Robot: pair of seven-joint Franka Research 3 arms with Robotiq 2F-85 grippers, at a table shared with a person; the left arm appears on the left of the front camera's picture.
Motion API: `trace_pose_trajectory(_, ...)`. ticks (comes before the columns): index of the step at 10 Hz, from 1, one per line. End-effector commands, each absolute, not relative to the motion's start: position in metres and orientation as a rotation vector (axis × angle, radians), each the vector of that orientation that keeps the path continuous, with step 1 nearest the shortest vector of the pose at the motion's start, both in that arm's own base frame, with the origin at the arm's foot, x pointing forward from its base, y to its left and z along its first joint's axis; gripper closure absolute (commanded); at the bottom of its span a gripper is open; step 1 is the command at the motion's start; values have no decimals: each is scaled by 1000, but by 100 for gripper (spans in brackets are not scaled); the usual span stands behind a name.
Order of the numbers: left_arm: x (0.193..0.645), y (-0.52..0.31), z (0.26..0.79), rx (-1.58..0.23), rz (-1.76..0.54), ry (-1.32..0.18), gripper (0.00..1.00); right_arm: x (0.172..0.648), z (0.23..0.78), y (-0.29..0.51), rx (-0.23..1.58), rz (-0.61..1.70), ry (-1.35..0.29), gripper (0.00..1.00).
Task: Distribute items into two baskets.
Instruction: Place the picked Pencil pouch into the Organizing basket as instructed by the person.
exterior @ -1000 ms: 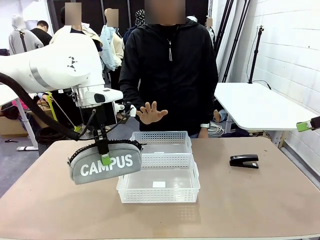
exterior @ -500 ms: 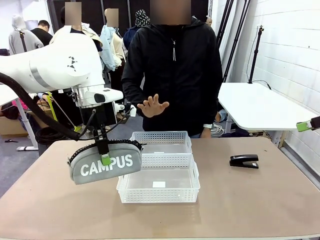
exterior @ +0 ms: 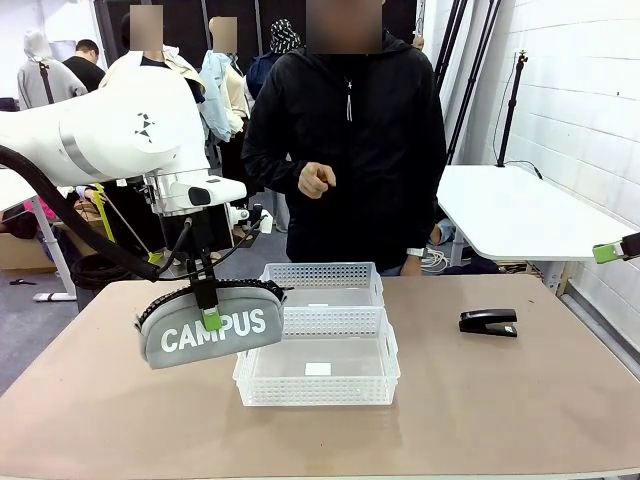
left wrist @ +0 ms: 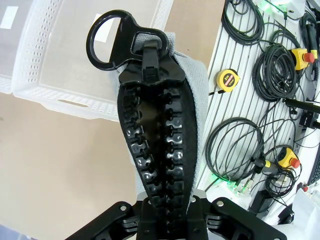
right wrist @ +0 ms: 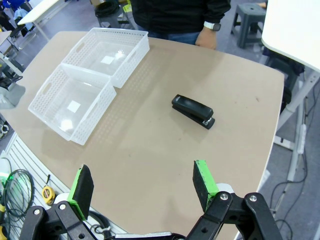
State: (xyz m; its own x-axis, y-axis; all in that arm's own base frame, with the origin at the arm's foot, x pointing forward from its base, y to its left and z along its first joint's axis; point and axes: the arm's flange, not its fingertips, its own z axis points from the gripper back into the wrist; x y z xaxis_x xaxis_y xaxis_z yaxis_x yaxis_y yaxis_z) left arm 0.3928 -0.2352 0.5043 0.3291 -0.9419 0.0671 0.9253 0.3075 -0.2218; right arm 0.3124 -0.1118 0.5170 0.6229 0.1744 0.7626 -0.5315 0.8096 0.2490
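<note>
Left arm. The left gripper (exterior: 208, 308) is clamped on the zip edge of the pouch (exterior: 215, 332), which hangs below the fingers, clear of the table (exterior: 120, 420), lettering towards the front camera. In the wrist view the zip runs straight out from between the pads to a ring pull (left wrist: 109, 34) at the pouch's far end.

Centre. The near basket (exterior: 318, 392) sits just to the right of this gripper and lower; the pouch's right end overlaps its left rim in the front view (whether it is over the rim or just short of it cannot be told). The far basket (exterior: 325, 268) touches the near one on the side away from the robot. Both look empty. The person's hand (exterior: 317, 180) is loosely curled at chest height, above and beyond the gripper.

Right side. The stapler (exterior: 488, 321) lies on the table, ahead of and well below the right gripper (right wrist: 142, 185), whose fingers are spread and hold nothing.

Hazards, as judged. Letting go here would likely drop the pouch on the rim or the table. A low sideways carry could drag the hanging pouch into the light basket and shove it. The narrow grip on a zip edge may slip.
</note>
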Motion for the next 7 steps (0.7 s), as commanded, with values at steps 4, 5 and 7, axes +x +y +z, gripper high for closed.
trace_pose_trajectory(4, 394, -236, 507, -233, -1236, 75, 85, 314, 517, -111, 508, 418, -802, 0)
trace_pose_trajectory(5, 394, -236, 507, -233, -1236, 75, 85, 314, 517, -111, 508, 418, -802, 0)
trace_pose_trajectory(7, 394, -236, 507, -233, -1236, 75, 85, 314, 517, -111, 508, 418, -802, 0)
